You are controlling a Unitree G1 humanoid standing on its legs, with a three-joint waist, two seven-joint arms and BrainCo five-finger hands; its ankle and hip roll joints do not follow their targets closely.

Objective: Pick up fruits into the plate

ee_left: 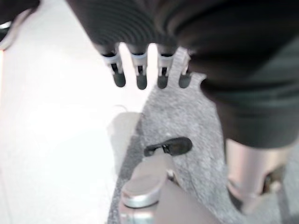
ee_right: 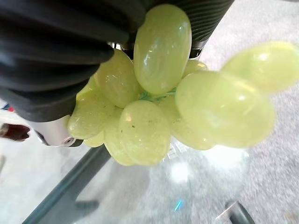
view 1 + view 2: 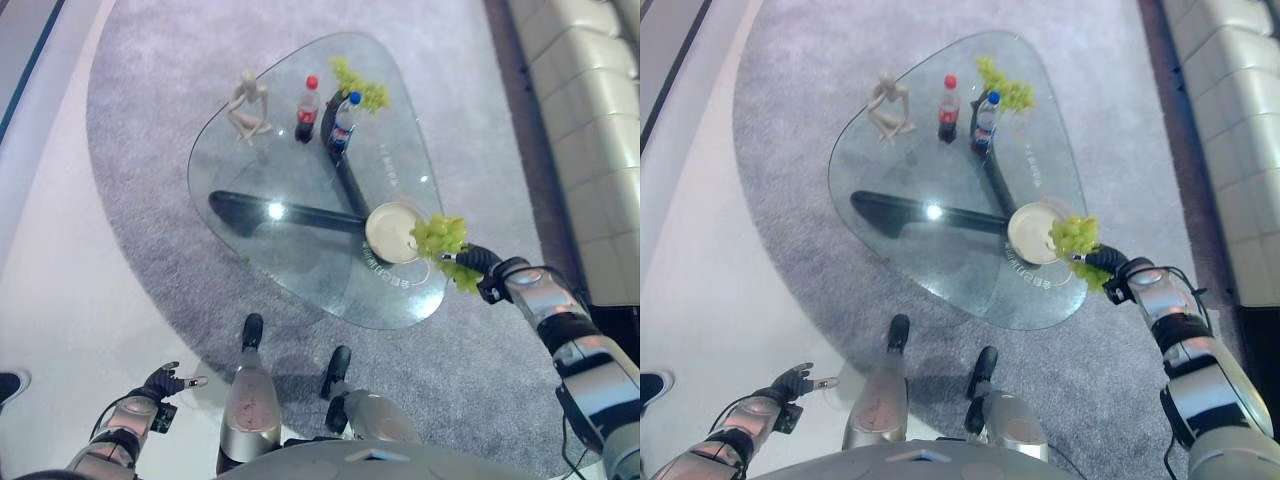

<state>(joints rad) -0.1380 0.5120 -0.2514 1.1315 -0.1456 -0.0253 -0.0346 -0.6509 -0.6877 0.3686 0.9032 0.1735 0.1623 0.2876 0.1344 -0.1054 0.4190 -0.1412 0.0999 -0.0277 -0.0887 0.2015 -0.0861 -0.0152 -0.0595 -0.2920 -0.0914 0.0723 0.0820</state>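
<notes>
The plate (image 3: 391,232) on the glass tabletop (image 3: 260,160) looks empty, so no fruit has been delivered yet, but one transfer is well under way. The right robot hand (image 3: 478,262) has its fingers closed around a bunch of green grapes (image 3: 440,236); in the right wrist view the grapes (image 2: 154,93) sit pressed right up against the hand's dark cover, with the glass below them. From the head views the bunch hangs at the plate's right rim, overlapping its edge, with a few grapes trailing lower by the wrist; whether it touches the plate cannot be told. What seems left for this bunch is a short carry inward over the plate and a release. A second green bunch (image 3: 362,88) lies at the far end of the tabletop, just beside two bottles (image 3: 324,112) and well apart from the plate, so it would still need fetching. The left robot hand (image 3: 165,382) hangs low at the robot's side over the floor, fingers loosely extended and carrying nothing.
</notes>
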